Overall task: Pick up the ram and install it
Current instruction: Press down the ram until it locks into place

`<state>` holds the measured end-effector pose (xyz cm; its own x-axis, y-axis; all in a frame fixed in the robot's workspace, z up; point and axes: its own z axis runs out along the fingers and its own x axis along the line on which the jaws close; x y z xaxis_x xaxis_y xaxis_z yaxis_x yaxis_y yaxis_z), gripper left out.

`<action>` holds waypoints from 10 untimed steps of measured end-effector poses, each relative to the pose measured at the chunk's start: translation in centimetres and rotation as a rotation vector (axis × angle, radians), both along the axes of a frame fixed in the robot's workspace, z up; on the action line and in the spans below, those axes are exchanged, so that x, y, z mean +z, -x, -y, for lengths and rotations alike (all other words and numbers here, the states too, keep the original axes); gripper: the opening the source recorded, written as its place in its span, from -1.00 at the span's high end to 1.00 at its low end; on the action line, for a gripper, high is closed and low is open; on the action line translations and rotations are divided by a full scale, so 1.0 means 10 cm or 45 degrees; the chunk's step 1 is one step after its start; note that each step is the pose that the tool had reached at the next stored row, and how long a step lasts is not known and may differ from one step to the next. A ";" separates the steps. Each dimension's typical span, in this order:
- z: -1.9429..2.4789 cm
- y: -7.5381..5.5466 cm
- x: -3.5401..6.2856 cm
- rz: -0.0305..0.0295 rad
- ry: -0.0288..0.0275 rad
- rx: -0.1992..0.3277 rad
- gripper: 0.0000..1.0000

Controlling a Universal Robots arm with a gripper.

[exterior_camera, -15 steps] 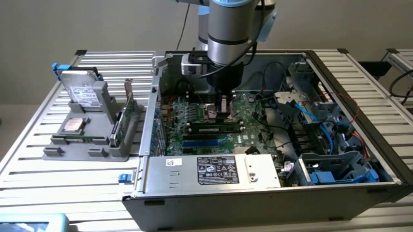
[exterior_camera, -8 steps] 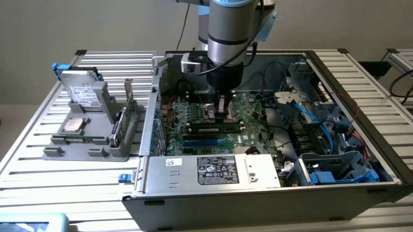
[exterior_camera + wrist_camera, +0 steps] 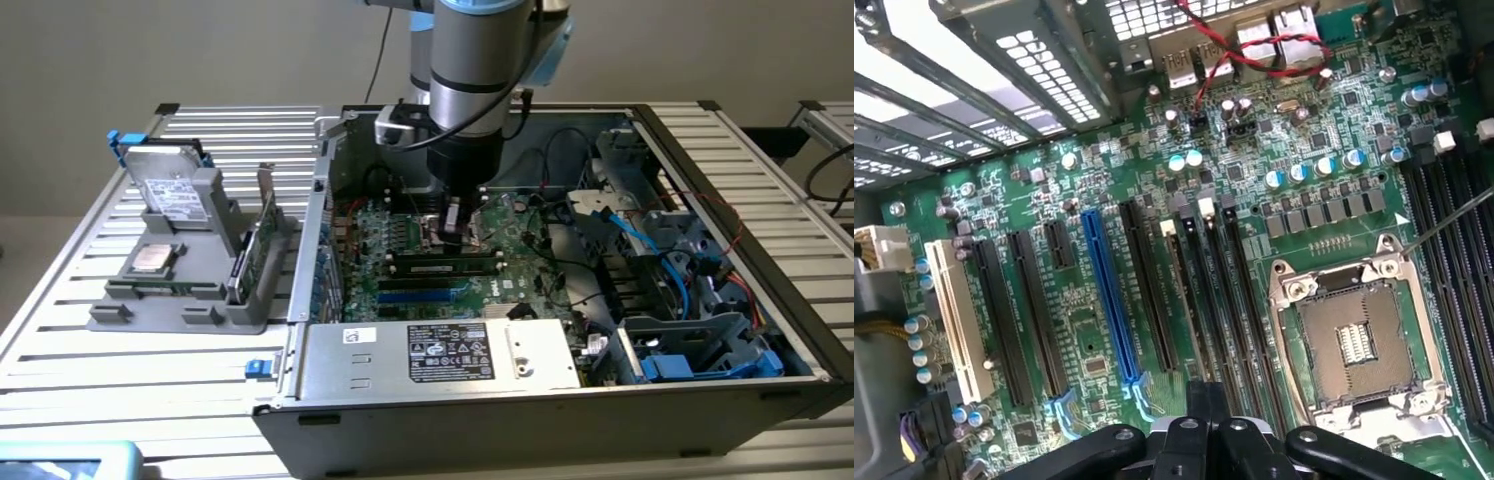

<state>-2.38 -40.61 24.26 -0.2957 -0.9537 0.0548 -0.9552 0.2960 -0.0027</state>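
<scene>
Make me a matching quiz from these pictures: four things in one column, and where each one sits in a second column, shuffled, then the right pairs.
Things:
1. hard drive
2. ram
3. power supply
4. pincer

Places:
A. on the end of the arm, shut, just above the motherboard
B. lying along the black memory slots
C. standing in the grey holder outside the case
D. against the case's near wall, white label up

Pairs: 1-C, 2-B, 3-D, 4-A
</scene>
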 end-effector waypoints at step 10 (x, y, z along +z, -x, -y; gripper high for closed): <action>0.000 0.00 0.000 0.0000 0.0000 -0.196 0.79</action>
